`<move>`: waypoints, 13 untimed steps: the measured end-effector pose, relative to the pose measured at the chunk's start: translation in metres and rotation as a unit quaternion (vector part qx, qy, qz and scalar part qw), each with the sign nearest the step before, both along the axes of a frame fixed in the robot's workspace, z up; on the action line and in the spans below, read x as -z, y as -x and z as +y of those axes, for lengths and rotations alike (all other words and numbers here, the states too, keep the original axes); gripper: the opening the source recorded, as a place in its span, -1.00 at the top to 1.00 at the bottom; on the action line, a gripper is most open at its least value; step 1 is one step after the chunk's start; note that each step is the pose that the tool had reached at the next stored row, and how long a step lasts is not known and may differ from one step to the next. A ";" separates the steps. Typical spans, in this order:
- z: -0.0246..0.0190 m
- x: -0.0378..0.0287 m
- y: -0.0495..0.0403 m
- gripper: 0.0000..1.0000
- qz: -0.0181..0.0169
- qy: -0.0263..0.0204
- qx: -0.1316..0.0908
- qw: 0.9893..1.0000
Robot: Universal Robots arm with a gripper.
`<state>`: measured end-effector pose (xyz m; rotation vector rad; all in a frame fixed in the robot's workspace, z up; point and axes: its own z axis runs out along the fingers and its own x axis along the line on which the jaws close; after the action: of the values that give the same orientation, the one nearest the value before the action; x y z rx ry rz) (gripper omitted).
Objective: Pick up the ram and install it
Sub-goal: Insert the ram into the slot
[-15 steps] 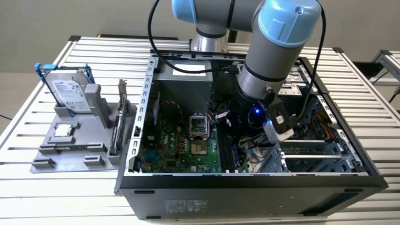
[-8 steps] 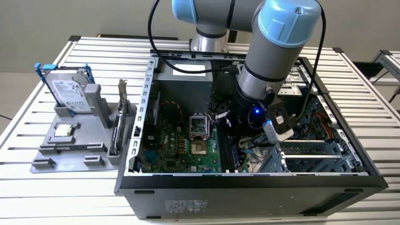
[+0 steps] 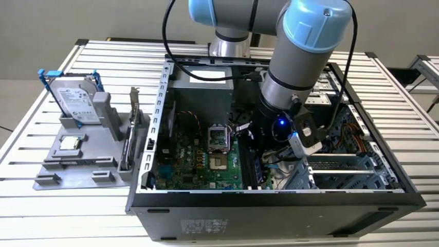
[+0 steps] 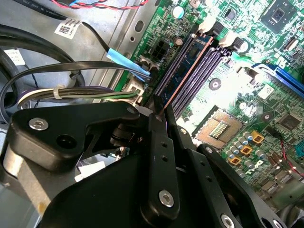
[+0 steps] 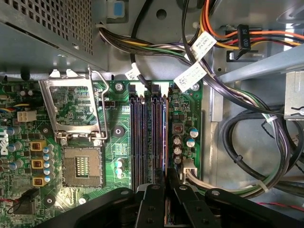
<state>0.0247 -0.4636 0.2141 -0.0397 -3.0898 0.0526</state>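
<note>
We saw the ram (image 4: 186, 71) standing on edge in the outermost of the purple memory slots (image 4: 202, 76) on the motherboard (image 4: 266, 90) — its near end ran in between the black fingers of the gripper (image 4: 160, 118), which were pressed together on the stick. In the first wrist view the ram (image 5: 164, 137) read as a thin dark strip, its chips and label not visible. The gripper's lower body was cut off in both wrist views. In the exterior view the arm (image 3: 302, 62) reached down into the open computer case (image 3: 274, 206) and hid part of the slots. Beside the case, a grey holder (image 3: 82, 164) held a hard drive (image 3: 72, 98) in a blue frame.
</note>
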 end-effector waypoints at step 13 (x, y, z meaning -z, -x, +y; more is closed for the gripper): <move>0.0000 0.0011 0.0006 1.00 0.000 0.000 0.000 1.000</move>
<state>0.0241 -0.4636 0.2130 -0.0396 -3.0898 0.0526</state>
